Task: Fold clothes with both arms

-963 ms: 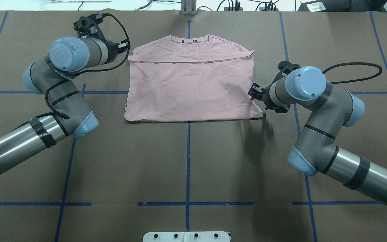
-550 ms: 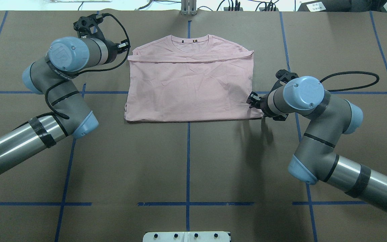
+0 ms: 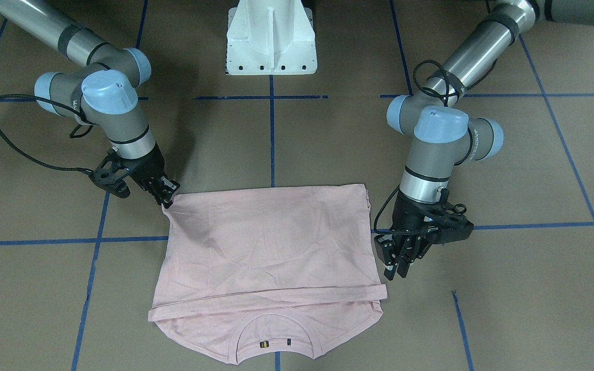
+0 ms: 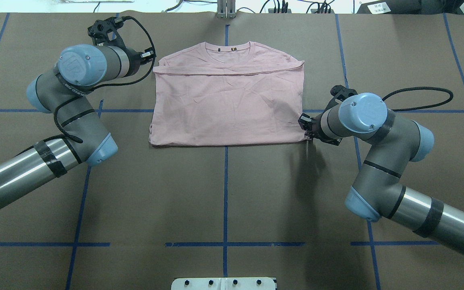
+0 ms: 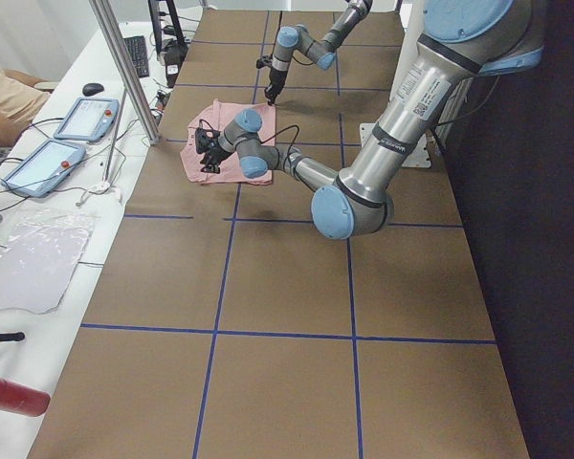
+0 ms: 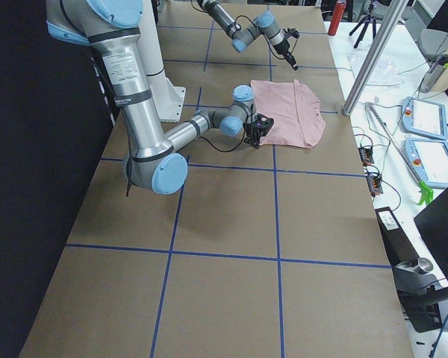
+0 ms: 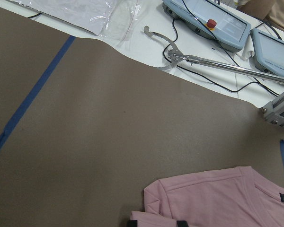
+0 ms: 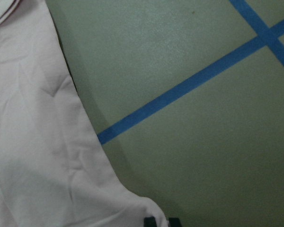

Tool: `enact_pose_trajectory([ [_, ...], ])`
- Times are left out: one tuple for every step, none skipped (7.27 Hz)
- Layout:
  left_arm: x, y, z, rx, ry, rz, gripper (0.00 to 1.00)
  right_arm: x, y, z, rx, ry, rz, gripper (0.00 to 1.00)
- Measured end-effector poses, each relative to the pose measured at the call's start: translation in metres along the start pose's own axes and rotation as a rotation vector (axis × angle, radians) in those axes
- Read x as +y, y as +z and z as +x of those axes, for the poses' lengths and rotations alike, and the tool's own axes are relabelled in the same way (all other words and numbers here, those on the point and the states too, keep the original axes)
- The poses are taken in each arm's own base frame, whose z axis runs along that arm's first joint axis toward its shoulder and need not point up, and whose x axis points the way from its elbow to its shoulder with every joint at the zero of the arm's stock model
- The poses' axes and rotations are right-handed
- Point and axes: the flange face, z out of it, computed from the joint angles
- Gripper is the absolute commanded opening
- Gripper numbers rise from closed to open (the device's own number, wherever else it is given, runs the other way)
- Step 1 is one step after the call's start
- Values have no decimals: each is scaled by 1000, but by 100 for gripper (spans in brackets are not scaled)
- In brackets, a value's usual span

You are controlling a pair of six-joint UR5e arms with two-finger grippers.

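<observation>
Facing view: T-shirt (image 3: 268, 242) lies flat on the surface (image 3: 276, 144); right fingers (image 3: 165, 197) look pinched on its near hem corner. Left wrist view: left fingers (image 7: 181, 223) parted, empty, over the far shoulder fold; catch every layer before lifting.

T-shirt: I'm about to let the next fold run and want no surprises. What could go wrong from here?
1. The right pincer seems to pinch only the very corner of the T-shirt; it may slip out on lifting.
2. The left pincer is open beside the sleeve fold, gripping nothing; if one side lifts alone, the shirt may skew and that fold may open.
</observation>
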Motion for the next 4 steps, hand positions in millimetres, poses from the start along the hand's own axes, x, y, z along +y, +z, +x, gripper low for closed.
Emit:
enact_pose_trajectory([
  [0, 0, 0, -1, 0, 0, 39, 1, -3, -2, -7, 0, -2, 0],
  [0, 0, 0, -1, 0, 0, 39, 1, -8, -3, -15, 3, -2, 0],
  [0, -1, 1, 1, 0, 0, 39, 1, -16, 0, -27, 11, -3, 0],
  [-1, -3, 4, 7, 0, 1, 39, 6, -32, 14, -39, 25, -11, 0],
])
